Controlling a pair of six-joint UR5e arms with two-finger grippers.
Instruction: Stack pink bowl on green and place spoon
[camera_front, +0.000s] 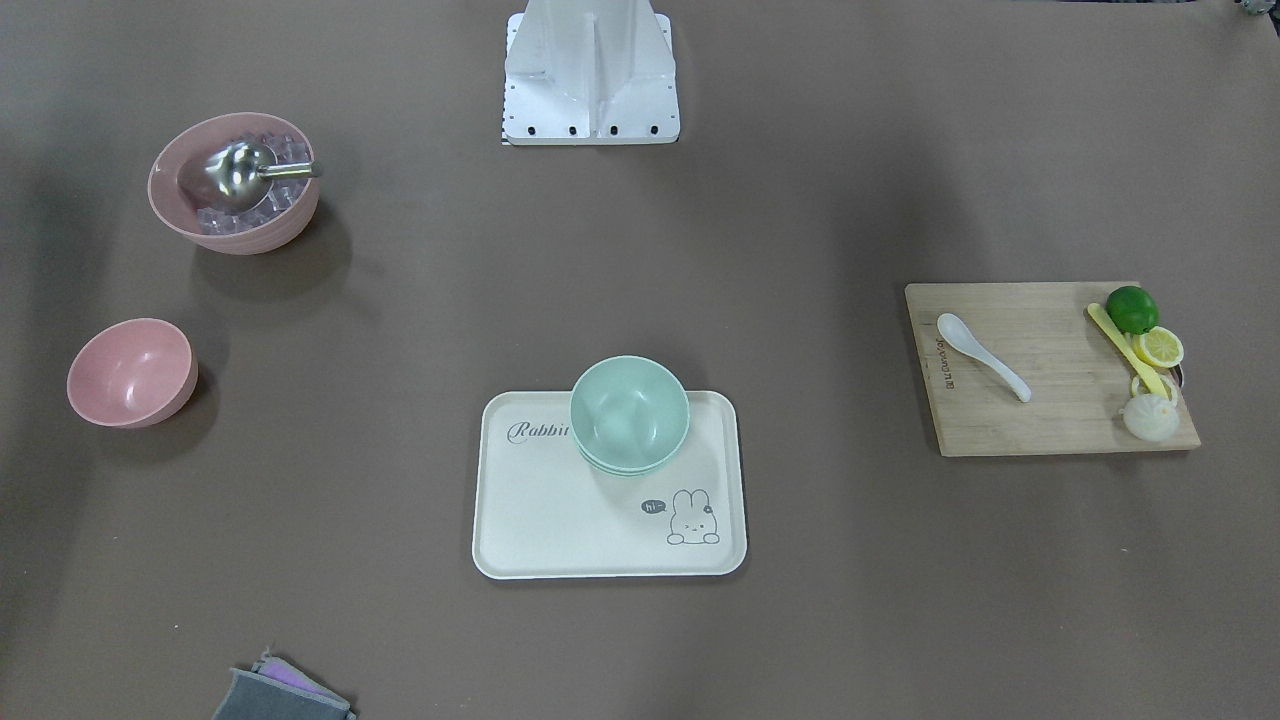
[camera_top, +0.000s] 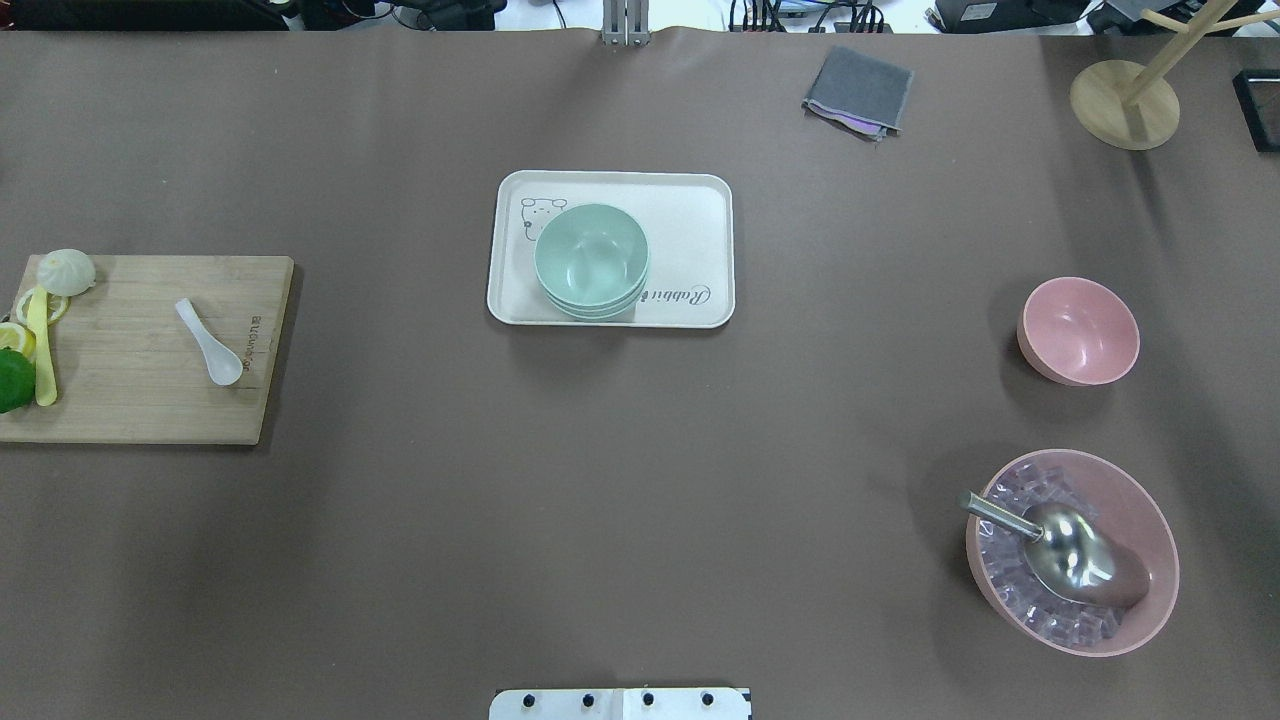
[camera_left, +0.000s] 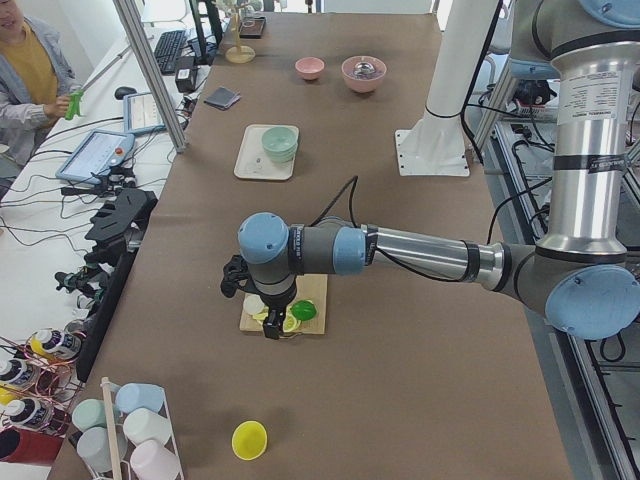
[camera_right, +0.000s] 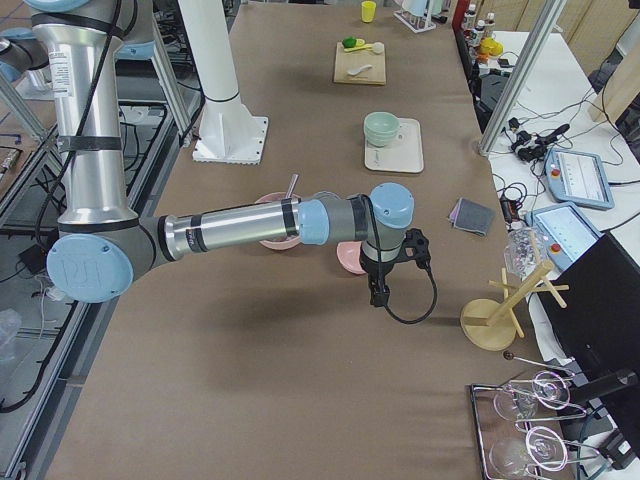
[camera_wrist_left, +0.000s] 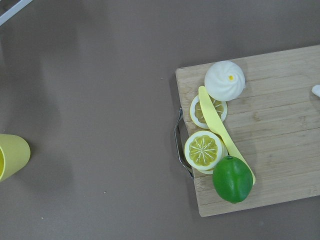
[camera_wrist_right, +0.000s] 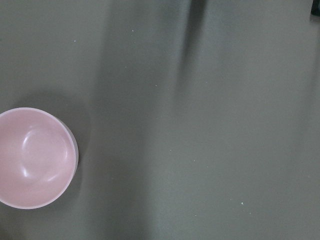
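The small pink bowl (camera_front: 131, 372) stands empty on the brown table at my right (camera_top: 1078, 330) and shows at the left edge of the right wrist view (camera_wrist_right: 35, 157). The green bowls (camera_front: 629, 413), stacked, sit on the cream rabbit tray (camera_front: 600, 530) at the table's middle (camera_top: 591, 258). The white spoon (camera_front: 980, 355) lies on the wooden cutting board (camera_front: 1040, 420) at my left (camera_top: 208, 340). My left gripper (camera_left: 268, 322) hangs above the board's fruit end. My right gripper (camera_right: 380, 292) hangs beside the pink bowl. I cannot tell whether either is open.
A large pink bowl (camera_top: 1070, 550) with ice and a metal scoop stands near right. A lime (camera_wrist_left: 232, 179), lemon slices, a bun and a yellow knife lie on the board. A grey cloth (camera_top: 858, 90), a wooden stand (camera_top: 1125, 103) and a yellow cup (camera_wrist_left: 12, 155) are nearby.
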